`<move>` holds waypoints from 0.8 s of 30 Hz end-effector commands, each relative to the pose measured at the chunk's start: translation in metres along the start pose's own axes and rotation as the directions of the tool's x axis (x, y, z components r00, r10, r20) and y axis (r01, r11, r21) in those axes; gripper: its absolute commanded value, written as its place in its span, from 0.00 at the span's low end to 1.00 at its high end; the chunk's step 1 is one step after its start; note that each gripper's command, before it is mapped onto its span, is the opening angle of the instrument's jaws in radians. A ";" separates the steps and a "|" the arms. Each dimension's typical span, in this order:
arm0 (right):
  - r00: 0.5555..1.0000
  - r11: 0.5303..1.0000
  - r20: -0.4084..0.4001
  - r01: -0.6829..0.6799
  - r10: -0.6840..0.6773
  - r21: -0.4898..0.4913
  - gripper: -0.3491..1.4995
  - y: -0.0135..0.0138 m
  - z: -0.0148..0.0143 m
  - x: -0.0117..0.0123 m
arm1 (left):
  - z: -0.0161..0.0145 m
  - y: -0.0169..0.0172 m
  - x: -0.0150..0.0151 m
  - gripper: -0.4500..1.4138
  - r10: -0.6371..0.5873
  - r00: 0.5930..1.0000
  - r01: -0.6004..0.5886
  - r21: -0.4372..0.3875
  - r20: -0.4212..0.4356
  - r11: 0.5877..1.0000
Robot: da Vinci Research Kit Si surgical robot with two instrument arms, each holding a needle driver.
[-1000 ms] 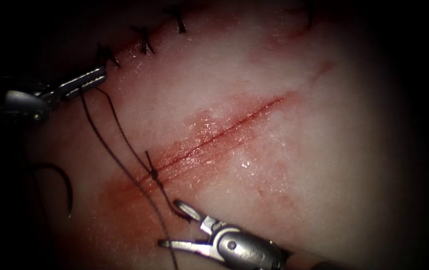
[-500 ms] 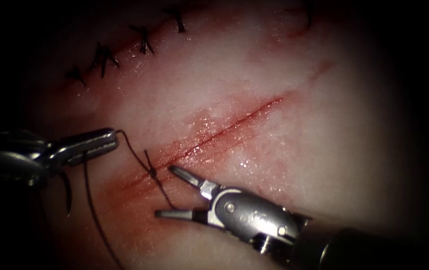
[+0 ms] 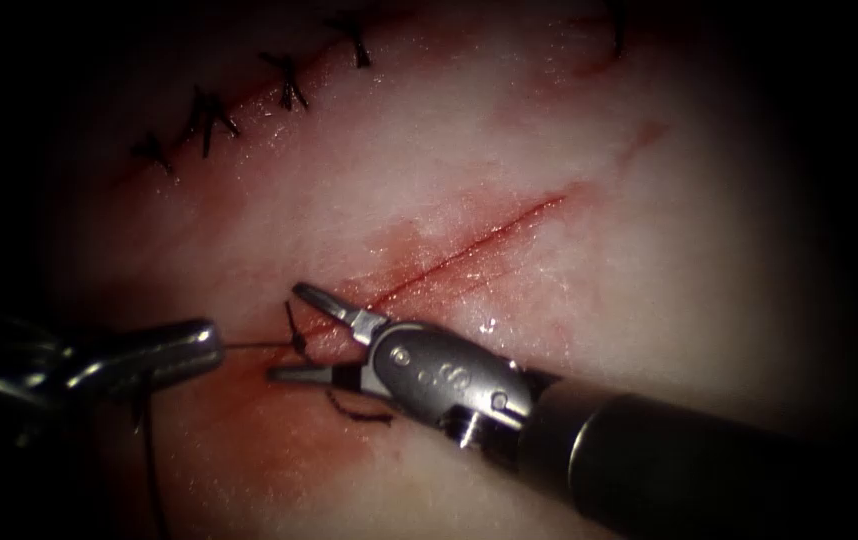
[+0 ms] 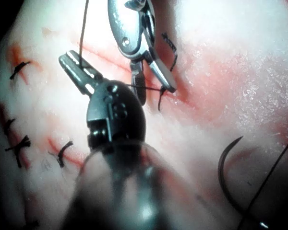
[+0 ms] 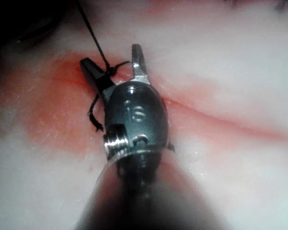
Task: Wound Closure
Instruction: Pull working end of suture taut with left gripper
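the tissue (image 3: 649, 300) lies pale under the light, with a red cut (image 3: 469, 245) running aslant across it and red fluid (image 3: 279, 430) spread around the cut's near end. an older row of dark stitches (image 3: 211, 118) sits well apart from the cut, further back on the tissue. the right tool (image 3: 294, 335) comes in over the cut with its jaws spread wide, one on each side of the knot (image 3: 301, 345) at the cut's near end, holding nothing. the left tool (image 3: 204, 345) lies left of the cut, jaws closed on the thread (image 3: 254, 346), which runs taut from its tip to the knot. in the left wrist view the curved needle (image 4: 226, 179) lies free on the tissue, held by neither tool, its point up off the surface. a short cut end of thread (image 3: 359, 410) lies just beside the right tool.
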 end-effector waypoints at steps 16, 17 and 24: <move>0.992 0.993 -0.059 0.110 -0.108 0.038 0.86 -0.0024 0.0046 0.0007 | 0.0009 0.0006 -0.0005 0.00 0.010 1.000 -0.010 0.005 -0.006 1.000; 0.992 0.993 -0.060 0.116 -0.113 0.038 0.85 -0.0024 0.0047 0.0007 | 0.0009 0.0006 -0.0004 0.00 0.011 1.000 -0.011 0.005 -0.006 1.000; 0.991 0.992 -0.071 0.119 -0.117 0.034 0.84 -0.0024 0.0055 0.0010 | 0.0009 0.0012 -0.0001 0.00 0.023 1.000 -0.023 0.001 -0.007 1.000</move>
